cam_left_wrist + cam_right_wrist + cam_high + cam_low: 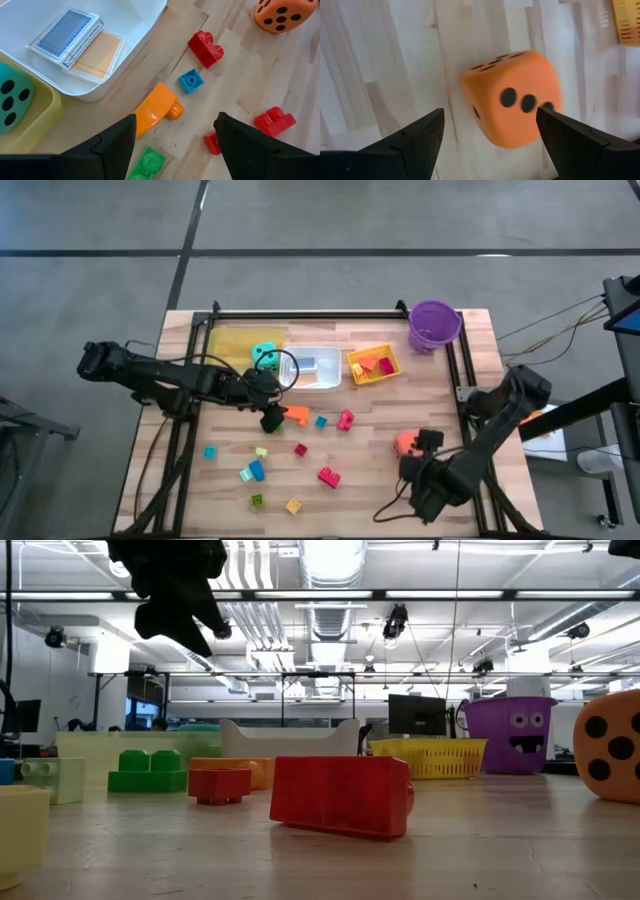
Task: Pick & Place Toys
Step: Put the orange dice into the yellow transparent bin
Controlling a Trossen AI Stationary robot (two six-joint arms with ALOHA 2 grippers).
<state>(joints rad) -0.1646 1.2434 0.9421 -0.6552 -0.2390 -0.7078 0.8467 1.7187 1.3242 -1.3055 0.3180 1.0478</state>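
An orange die [512,105] rests on the wood table at the right. My right gripper [490,112] hangs open over it, one finger on each side, and no touch shows. It is also seen in the high view [415,458], just in front of the die [404,442]. My left gripper [176,120] stands open above an orange block [157,107], near the table's middle [270,418]. A blue block [190,81] and red blocks [206,47] lie beyond it. A teal die [265,355] sits in the yellow tray [240,340].
A white tray [318,380] holding blue and orange cards [67,35] stands behind my left gripper. A yellow basket [373,365] and a purple bucket [434,325] stand at the far right. Several small blocks [255,470] lie along the near side, among them a red one [340,795].
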